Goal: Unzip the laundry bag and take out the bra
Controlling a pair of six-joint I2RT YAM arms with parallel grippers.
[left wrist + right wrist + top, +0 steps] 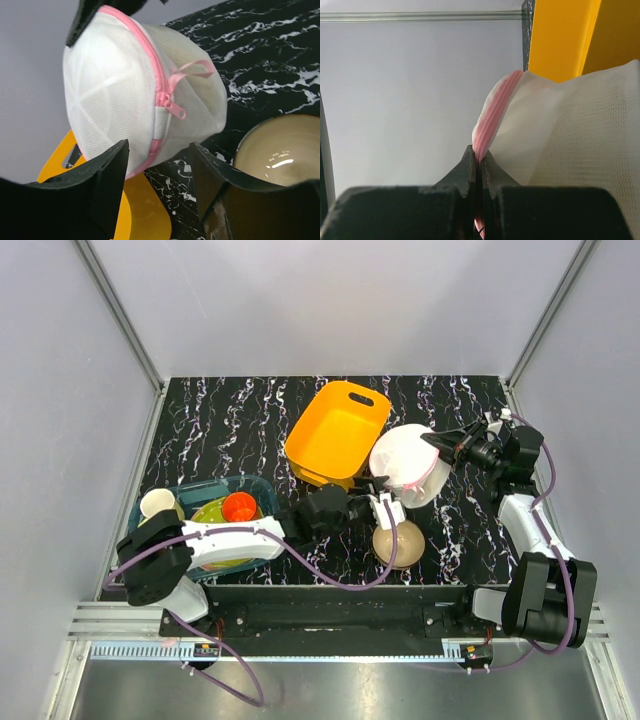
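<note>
No readable text, labels, brands or numbers anywhere. Nothing legible on laundry bag (115, 95) or orange basket (335, 430) at 12 o'clock.

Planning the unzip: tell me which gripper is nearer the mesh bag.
Right. The right gripper is shut on the pink rim of the mesh bag; the left gripper sits open just short of it, facing the zipper tab.

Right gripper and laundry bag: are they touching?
Touching. The right wrist view shows the right gripper pinched shut on the pink zipper trim of the laundry bag.
</note>
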